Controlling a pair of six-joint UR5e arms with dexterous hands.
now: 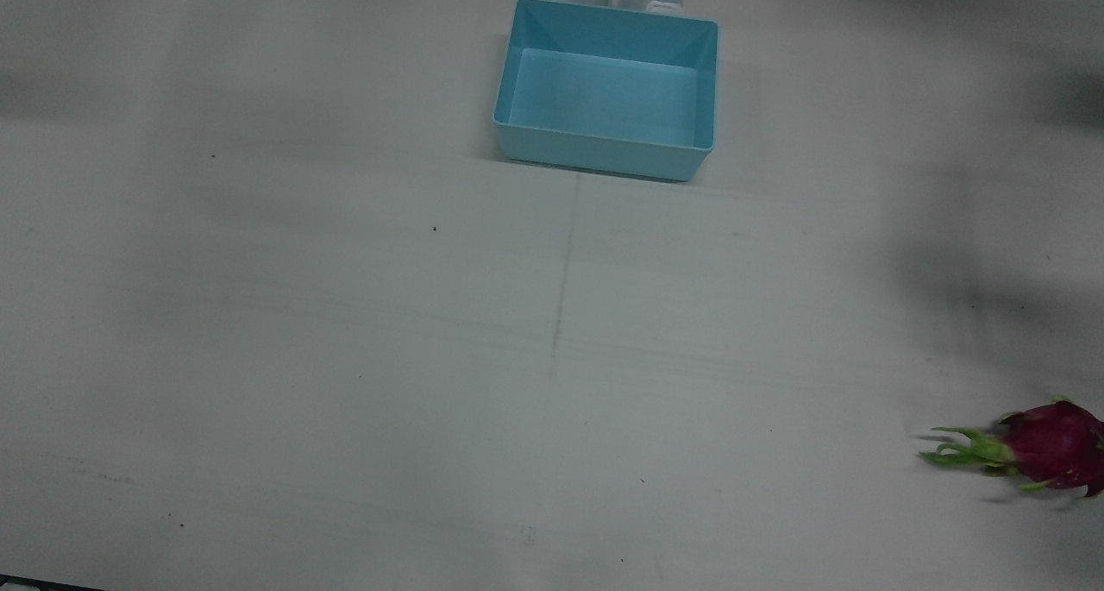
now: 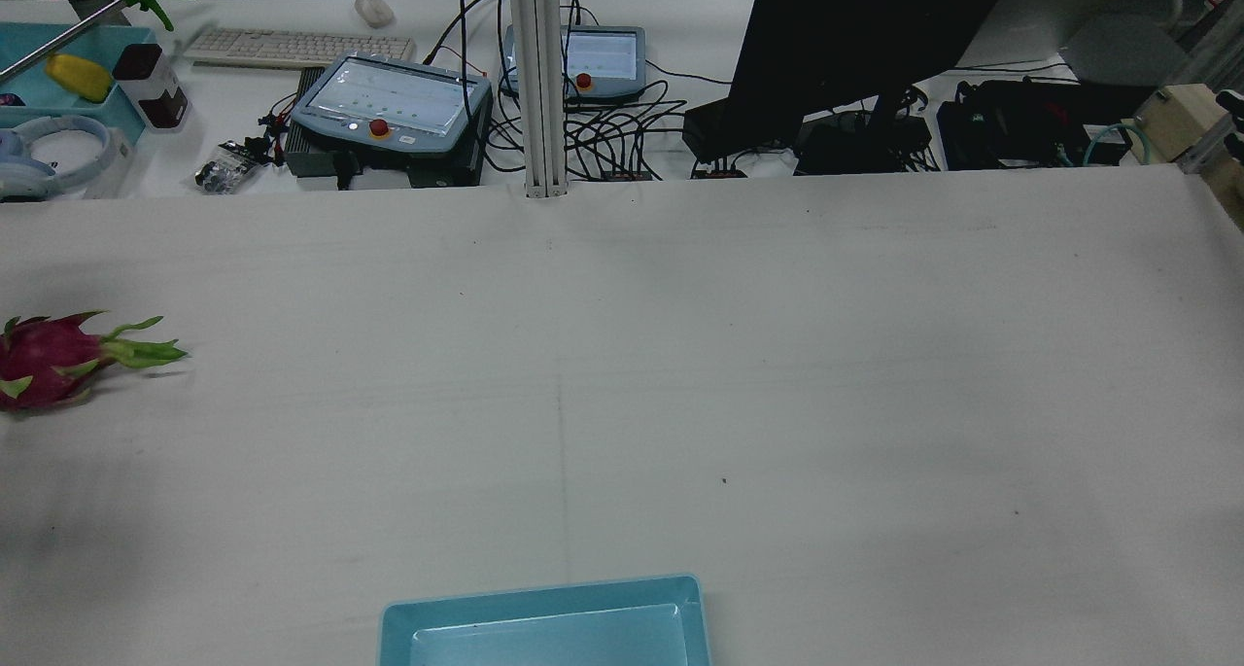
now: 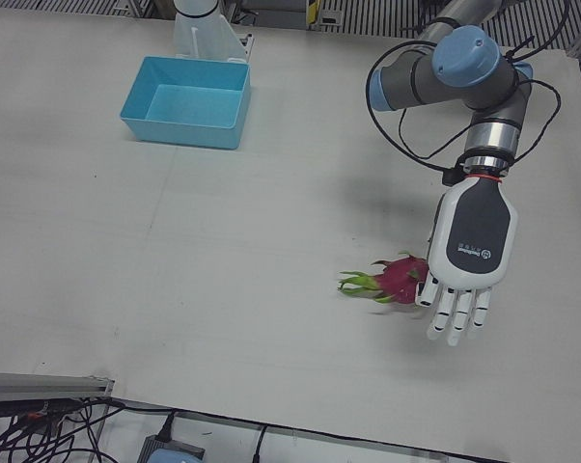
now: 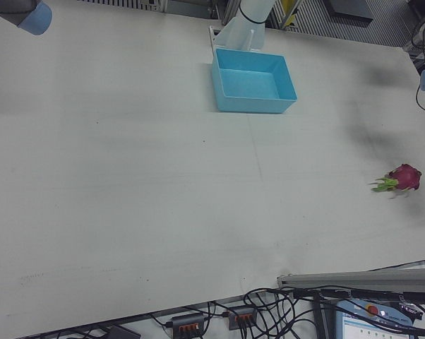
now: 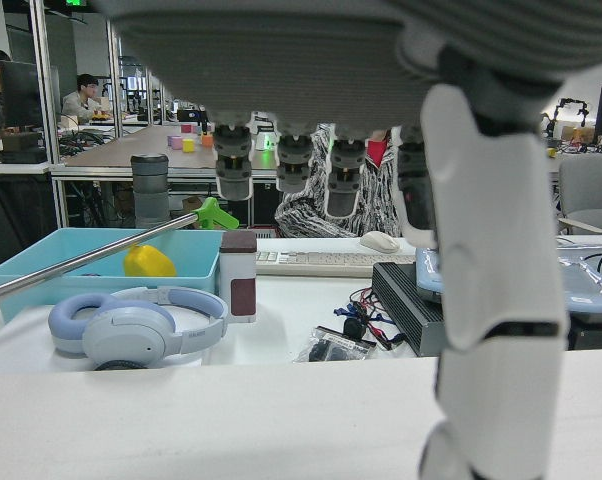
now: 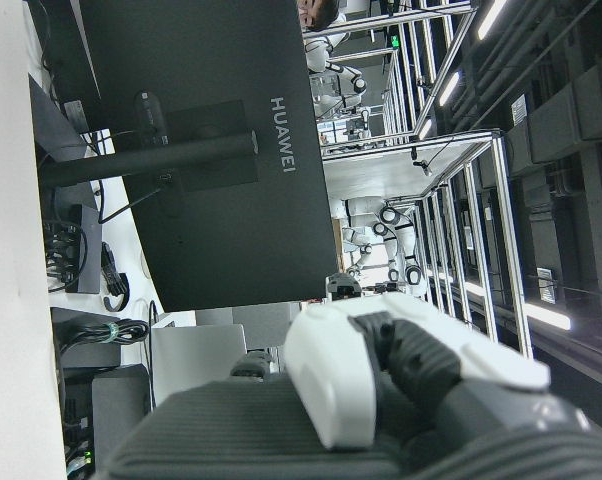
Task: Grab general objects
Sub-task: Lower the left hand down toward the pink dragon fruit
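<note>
The dragon fruit is dark pink with green leafy tips and lies on its side on the white table, far from the blue bin. The left hand is seen just beside it, fingers spread and empty. The right hand is open.

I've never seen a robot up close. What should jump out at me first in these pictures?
Probably the pink dragon fruit with green tips, lying alone near the table's edge, with the robot's white left hand hanging open right beside it. Next, the empty light-blue bin on the table's robot side, between the arms' pedestals.
</note>
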